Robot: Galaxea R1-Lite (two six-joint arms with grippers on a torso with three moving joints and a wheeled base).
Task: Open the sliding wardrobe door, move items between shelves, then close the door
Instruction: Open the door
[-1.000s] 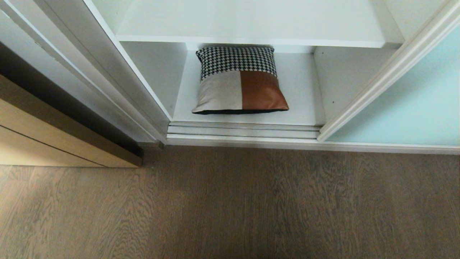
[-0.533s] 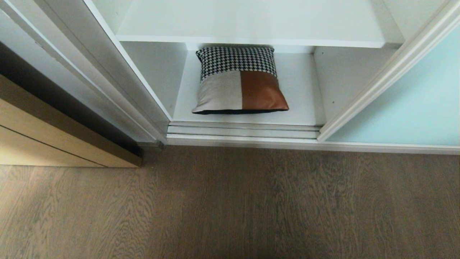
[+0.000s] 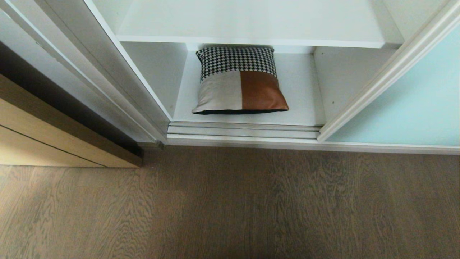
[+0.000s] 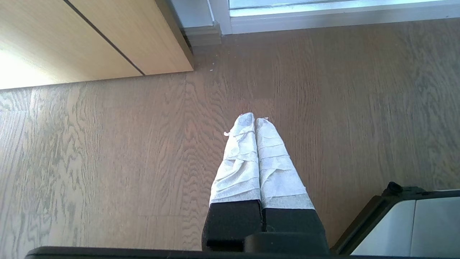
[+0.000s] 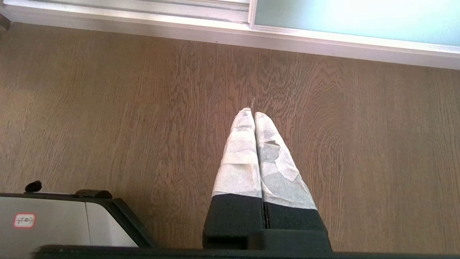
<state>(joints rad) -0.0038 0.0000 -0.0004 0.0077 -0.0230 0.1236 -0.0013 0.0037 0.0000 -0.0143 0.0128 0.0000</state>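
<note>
Houndstooth, beige-grey cloth and a rust-brown patch make up the face of the cushion (image 3: 240, 82), which lies flat on the bottom shelf (image 3: 302, 90) of the open wardrobe, its dark underside just showing along the front edge. It sits a little left of the middle of the opening, near the front, probably so a gripper can reach it. A second white shelf (image 3: 251, 21) spans the compartment above it and is bare where it shows. The sliding wardrobe door (image 3: 413, 104), frosted pale blue-green glass in a pale frame, stands slid to the right, leaving the silver floor track (image 3: 244, 131) exposed; judging by that, the closing step is not yet done.

Neither arm shows in the head view. The left gripper (image 4: 255, 124) hangs over the wood-grain floor (image 3: 230, 205) near the tan wood-grain door (image 4: 107, 36), its white-wrapped fingers pressed together on nothing. The right gripper (image 5: 250, 115) hangs likewise over the floor before the door's bottom rail, jaws together and empty.

A small red-bordered label (image 5: 24, 220) on the robot's base carries writing too small to read.
</note>
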